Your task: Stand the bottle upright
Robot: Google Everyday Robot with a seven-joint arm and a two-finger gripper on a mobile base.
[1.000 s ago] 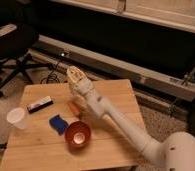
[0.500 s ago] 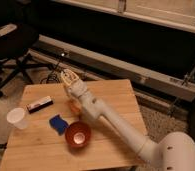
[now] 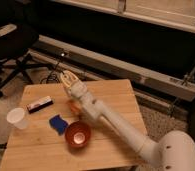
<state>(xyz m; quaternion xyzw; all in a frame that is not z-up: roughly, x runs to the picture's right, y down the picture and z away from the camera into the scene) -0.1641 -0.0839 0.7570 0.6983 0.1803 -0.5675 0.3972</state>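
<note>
1. Jaws first: on my feed I cannot tell whether the jaws of the gripper (image 3: 68,80) are spread or pressed together.
2. The gripper hangs over the far edge of the wooden surface (image 3: 113,97), and the white arm (image 3: 116,127) reaches in from the lower right of my view.
3. The bottle (image 3: 40,104) lies on its side on the left part of the surface as I see it. It is left of the gripper and apart from it, its white body marked with a dark band.
4. A white paper cup (image 3: 16,118) stands upright near the left edge, closer to the front than the bottle and not touching it.
5. A blue object (image 3: 57,123) lies flat between the bottle and a red-orange bowl (image 3: 78,134). The bowl sits open side up, just beside the arm.
6. Something small and orange (image 3: 71,105) shows under the wrist; I cannot tell what it is.
7. A dark office chair (image 3: 13,47) stands on the floor beyond the far left corner.
</note>
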